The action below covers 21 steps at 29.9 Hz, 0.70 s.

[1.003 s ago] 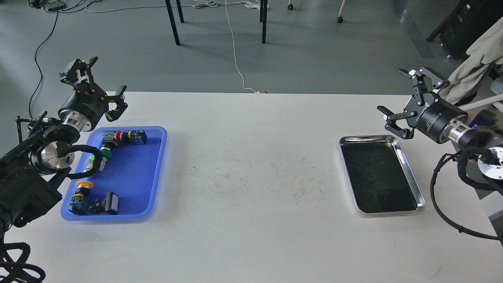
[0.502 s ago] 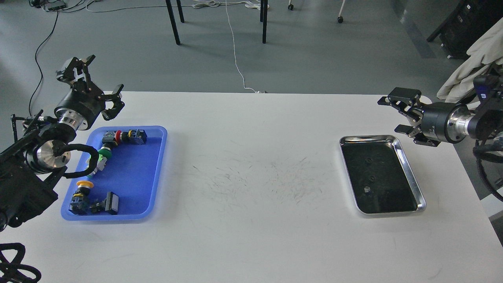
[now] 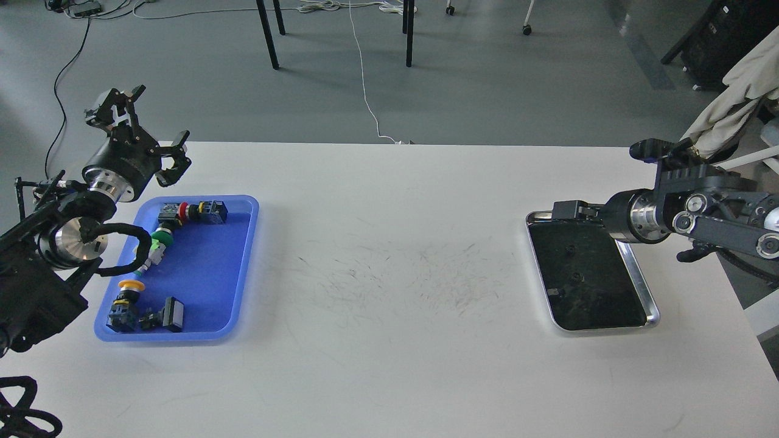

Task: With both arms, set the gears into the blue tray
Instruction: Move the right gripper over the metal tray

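Gears: Your small black toothed gears lie in the shiny steel tray (image 3: pixel 645 286) on the right of the white surface (image 3: pixel 389 255); two show faintly on its dark bottom, one (image 3: pixel 570 249) toward the far end, another (image 3: pixel 574 277) near the middle. A pale speck nearer the front cannot be told.
Blue tray: Your shallow blue plastic tray (image 3: pixel 207 292) sits at the left, well apart from the steel one. It holds only red, green and yellow-capped push-button switches (image 3: pixel 163 234); no gear can be seen in it.
Right gripper: The right gripper (image 3: pixel 569 210) hangs over the steel tray's far rim, seen end-on and dark; you cannot tell how wide its fingers stand, or whether they hold anything.
Left gripper: The left gripper (image 3: pixel 146 131) hovers beyond the blue tray's far-left corner, fingers spread wide, holding nothing.
Progress: By this view, nothing is delivered. Every visible gear awaits pickup, carry and release.
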Each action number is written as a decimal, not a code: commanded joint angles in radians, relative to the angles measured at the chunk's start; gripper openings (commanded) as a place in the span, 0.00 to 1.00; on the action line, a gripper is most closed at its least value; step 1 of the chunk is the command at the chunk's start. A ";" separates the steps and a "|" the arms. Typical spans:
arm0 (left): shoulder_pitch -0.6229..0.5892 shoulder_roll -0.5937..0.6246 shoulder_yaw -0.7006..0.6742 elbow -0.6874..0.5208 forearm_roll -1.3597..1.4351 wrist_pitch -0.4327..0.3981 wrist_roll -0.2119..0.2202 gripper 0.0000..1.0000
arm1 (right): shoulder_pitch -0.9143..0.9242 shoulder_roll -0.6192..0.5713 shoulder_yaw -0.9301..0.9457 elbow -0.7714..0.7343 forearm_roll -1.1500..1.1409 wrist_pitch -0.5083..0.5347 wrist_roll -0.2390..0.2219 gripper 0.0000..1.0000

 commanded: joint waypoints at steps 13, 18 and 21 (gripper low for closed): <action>0.004 0.002 0.001 0.001 0.000 0.000 -0.002 0.99 | -0.068 0.106 -0.026 -0.095 -0.006 -0.022 0.008 0.93; 0.004 0.000 0.001 0.001 0.008 0.000 -0.002 0.99 | -0.081 0.106 -0.028 -0.105 -0.012 -0.022 0.012 0.89; 0.004 0.000 0.001 0.001 0.008 0.000 -0.002 0.99 | -0.091 0.105 -0.028 -0.106 -0.031 -0.022 0.014 0.83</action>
